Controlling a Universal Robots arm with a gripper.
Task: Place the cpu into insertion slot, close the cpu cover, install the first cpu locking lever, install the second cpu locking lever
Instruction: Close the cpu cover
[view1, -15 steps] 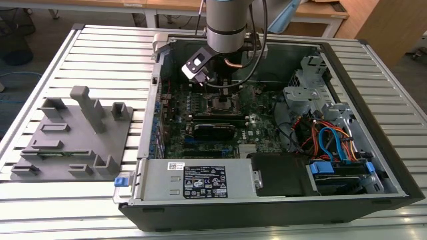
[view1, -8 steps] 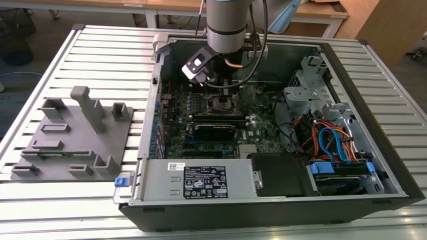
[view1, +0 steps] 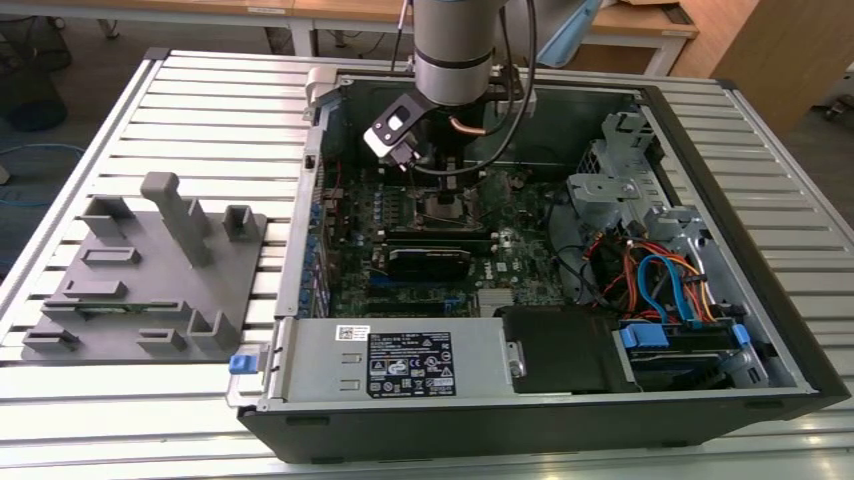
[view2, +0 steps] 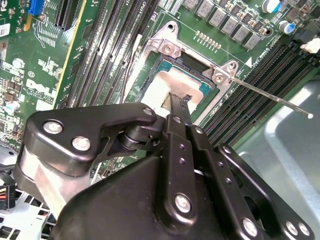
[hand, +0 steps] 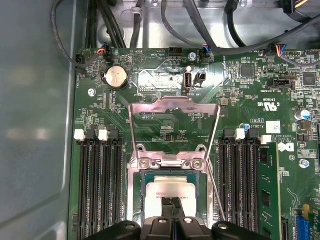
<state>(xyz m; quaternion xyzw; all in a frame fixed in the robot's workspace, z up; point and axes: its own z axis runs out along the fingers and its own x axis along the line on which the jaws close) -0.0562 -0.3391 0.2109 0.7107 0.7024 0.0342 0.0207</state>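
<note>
The cpu (hand: 172, 189), a square chip with a dull silver top, lies flat in the insertion slot (hand: 145, 200) on the green board. My gripper (hand: 172, 201) is shut, and its two thin black fingertips (view2: 181, 102) rest together on the middle of the cpu (view2: 157, 87) top. The cpu cover (hand: 174, 106), a thin silver frame, stands swung open behind the slot. One thin locking lever (view2: 272, 98) sticks out free from the slot's corner. In the exterior view the gripper (view1: 441, 183) hangs just over the slot (view1: 447, 208) inside the open computer case.
Long black memory slots (hand: 97, 185) flank the socket on both sides. Black cables (hand: 210, 30) and a coin battery (hand: 115, 77) lie behind it. The case (view1: 747, 250) holds a drive cage, wires and a power supply (view1: 400, 362). A grey fixture (view1: 147, 270) sits on the table.
</note>
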